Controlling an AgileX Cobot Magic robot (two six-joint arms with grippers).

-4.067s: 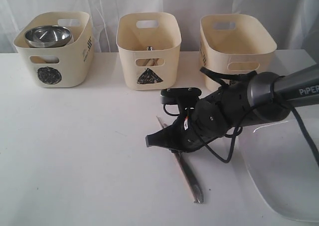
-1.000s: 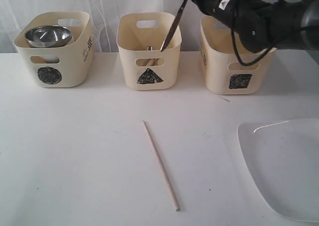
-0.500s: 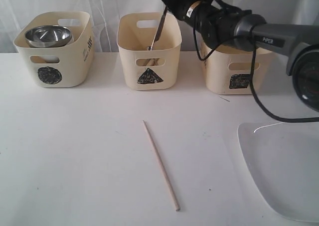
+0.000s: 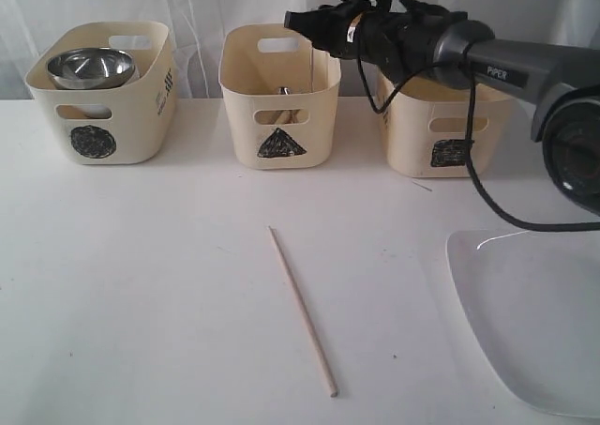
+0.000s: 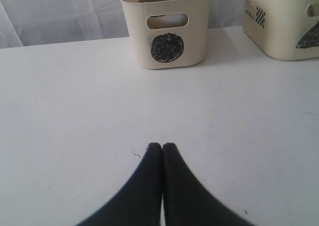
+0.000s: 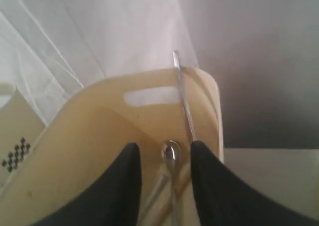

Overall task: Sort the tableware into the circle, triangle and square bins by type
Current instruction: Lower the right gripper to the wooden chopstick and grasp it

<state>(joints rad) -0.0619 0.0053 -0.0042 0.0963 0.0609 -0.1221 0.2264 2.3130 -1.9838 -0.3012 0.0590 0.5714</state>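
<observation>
My right gripper (image 4: 302, 22) hangs open over the triangle bin (image 4: 279, 97), with nothing between its fingers. In the right wrist view the gripper (image 6: 164, 145) looks down into that bin (image 6: 99, 136). There the steel knife (image 6: 183, 96) leans free against the far wall beside a spoon (image 6: 171, 152). One wooden chopstick (image 4: 300, 308) lies on the table in front. The circle bin (image 4: 98, 92) holds a steel bowl (image 4: 91, 67). The square bin (image 4: 445, 101) stands behind the right arm. My left gripper (image 5: 162, 145) is shut and empty, low over the table facing the circle bin (image 5: 167, 31).
The large white plate (image 4: 534, 312) lies at the front right corner of the table. A white curtain hangs behind the three bins. The right arm and its cable stretch across the top of the square bin.
The right gripper carried the knife from the table up over the triangle bin and let it go. The knife now leans inside that bin and the jaws stand open.
</observation>
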